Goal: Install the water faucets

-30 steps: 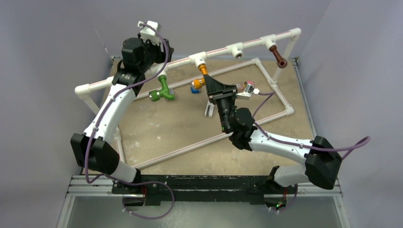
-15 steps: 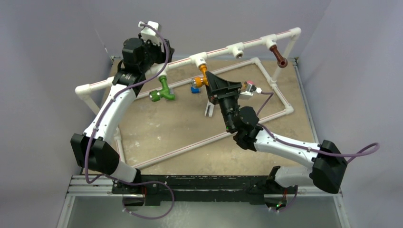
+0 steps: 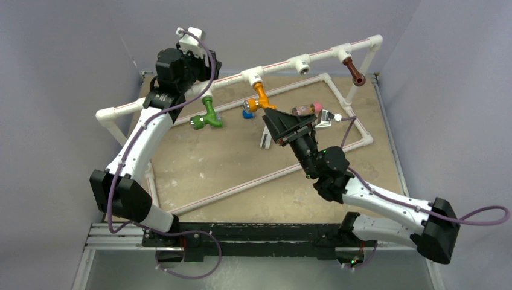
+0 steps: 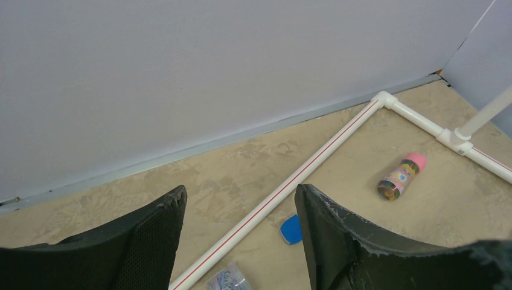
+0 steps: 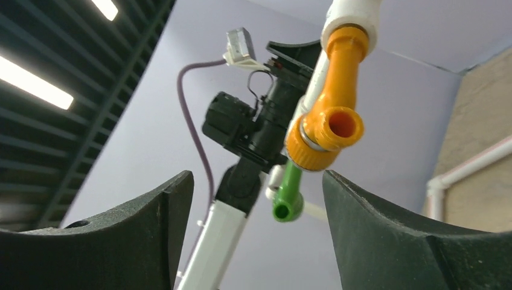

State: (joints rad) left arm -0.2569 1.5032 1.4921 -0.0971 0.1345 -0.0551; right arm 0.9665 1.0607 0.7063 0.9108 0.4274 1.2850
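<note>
Three water faucets hang from the raised white pipe (image 3: 278,63): a green one (image 3: 206,115) on the left, an orange one (image 3: 259,96) under the middle tee, and a dark brown one (image 3: 355,72) at the right end. My right gripper (image 3: 273,118) stands open just right of and below the orange faucet (image 5: 326,130), apart from it. In the right wrist view its jaws (image 5: 258,181) hold nothing, and the green faucet (image 5: 287,198) shows beyond. My left gripper (image 3: 205,66) hovers by the pipe above the green faucet, open (image 4: 240,196) and empty.
A pink-and-brown cylinder (image 3: 307,109) (image 4: 401,177) lies on the tan board near my right wrist. A blue piece (image 3: 247,113) (image 4: 291,229) and a white bracket (image 3: 265,139) sit by the low pipe frame (image 3: 356,124). One tee socket (image 3: 300,63) on the raised pipe is open.
My right gripper has opened off the orange faucet and drawn back down and to the right; the faucet stays hanging from its tee. The left arm has not moved.
</note>
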